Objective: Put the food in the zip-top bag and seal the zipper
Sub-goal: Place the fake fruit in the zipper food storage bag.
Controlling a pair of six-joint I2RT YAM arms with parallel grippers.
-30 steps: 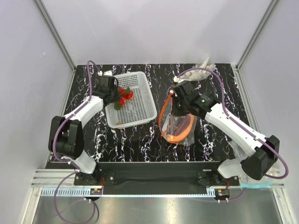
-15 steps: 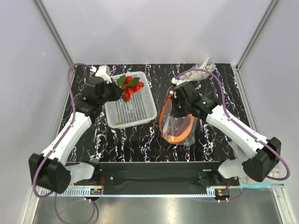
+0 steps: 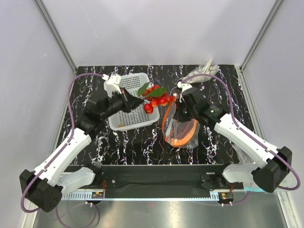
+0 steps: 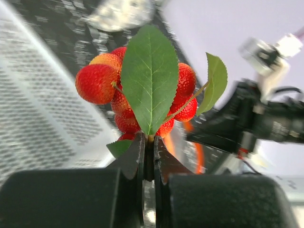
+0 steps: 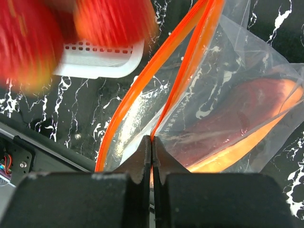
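1. The left jaws are pressed together on the stem of the food [image 4: 147, 90], a cluster of red berries and green leaves standing up just beyond them in the left wrist view.
2. In the top view the cluster hangs in the air at centre frame, over the right rim of the white basket [image 3: 135, 85] and just left of the zip-top bag [image 3: 184, 127].
3. The left arm [image 3: 66, 149] reaches diagonally from the lower left corner up and to the right, with its wrist over the basket.
4. The right jaws are shut on the zipper [image 5: 185, 66], pinching one orange lip while the mouth gapes in a loop.
5. The bag hangs below them, right of centre, above the black marbled bench [image 3: 142, 142].
6. The right arm [image 3: 242, 137] stretches from the lower right up and to the left.
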